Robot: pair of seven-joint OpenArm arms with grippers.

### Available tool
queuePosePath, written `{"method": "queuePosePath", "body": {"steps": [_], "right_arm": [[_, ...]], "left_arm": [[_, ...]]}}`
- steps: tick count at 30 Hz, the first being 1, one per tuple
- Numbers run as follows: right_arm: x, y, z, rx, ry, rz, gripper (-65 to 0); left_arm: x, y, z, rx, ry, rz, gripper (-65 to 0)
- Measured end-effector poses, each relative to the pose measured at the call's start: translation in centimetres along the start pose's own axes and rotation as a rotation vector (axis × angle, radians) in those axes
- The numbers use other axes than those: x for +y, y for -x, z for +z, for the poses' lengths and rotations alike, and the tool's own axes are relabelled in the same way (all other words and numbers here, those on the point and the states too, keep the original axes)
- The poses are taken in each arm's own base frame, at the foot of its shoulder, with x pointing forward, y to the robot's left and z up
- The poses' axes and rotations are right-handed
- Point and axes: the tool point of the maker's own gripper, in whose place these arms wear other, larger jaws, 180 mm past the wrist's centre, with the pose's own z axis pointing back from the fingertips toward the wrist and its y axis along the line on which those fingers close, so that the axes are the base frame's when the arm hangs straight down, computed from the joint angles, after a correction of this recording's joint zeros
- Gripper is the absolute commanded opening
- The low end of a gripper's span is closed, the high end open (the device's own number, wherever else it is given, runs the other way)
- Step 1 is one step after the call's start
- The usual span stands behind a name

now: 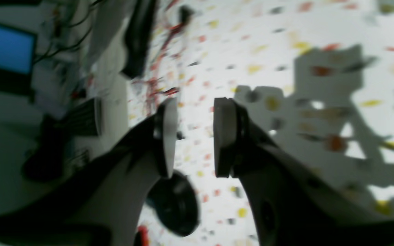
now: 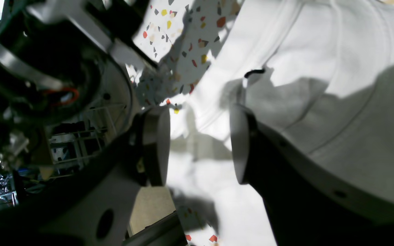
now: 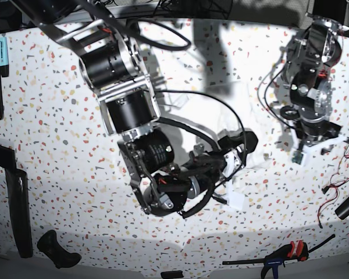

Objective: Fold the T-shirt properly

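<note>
A: Where is the T-shirt (image 2: pixel 320 68) right now?

B: Spread on the speckled bench (image 3: pixel 46 145), mostly under the right arm. In the right wrist view it fills the right side, with a thick hem or collar band running up past the pads and a small dark tag near it.

A: And the right gripper (image 2: pixel 200 145)?

B: Its jaws stand parted with nothing between them; white cloth lies below the gap. I cannot tell whether the pads touch the fabric.

A: The left gripper (image 1: pixel 193 136)?

B: Also released and empty (that view is blurred, so take it loosely). It hangs over bare bench, well apart from the shirt, with only its own shadow beneath.

A: What could go wrong from here?

B: My guess is that the right jaws could close on one layer, or on a bunched ridge instead of a clean edge, and drag a wrinkle into the fold. The right arm also hides much of the shirt in the base view, so its outline is hard to judge. With the left arm so far off, a one-sided pull could skew the cloth.
</note>
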Motion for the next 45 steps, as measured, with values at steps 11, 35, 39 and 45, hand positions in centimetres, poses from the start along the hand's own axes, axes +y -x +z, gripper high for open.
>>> {"method": "queuePosePath", "body": {"steps": [11,35,39,45], "right_arm": [[0.6,-4.7,4.0,-0.191,-0.063,0.087,-37.1],[-15.7,-5.3,11.2,-0.43,0.62,0.065,-37.2],[-16.2,-3.1,8.5,-0.313,0.611,0.069,-37.2],[-18.4,-0.4,7.6,-0.205,0.686,0.057,-37.2]], "left_arm": [[1.9,1.4,-0.8,0.02,0.004,0.071,-47.5],[-9.1,-9.9,17.8,-0.509,0.904,0.348,-47.6],[-11.6,-7.5,16.8,-0.409,0.91,0.381,-47.5],[-17.4,-3.8,14.9,-0.233,1.028,0.411,-47.5]]}}
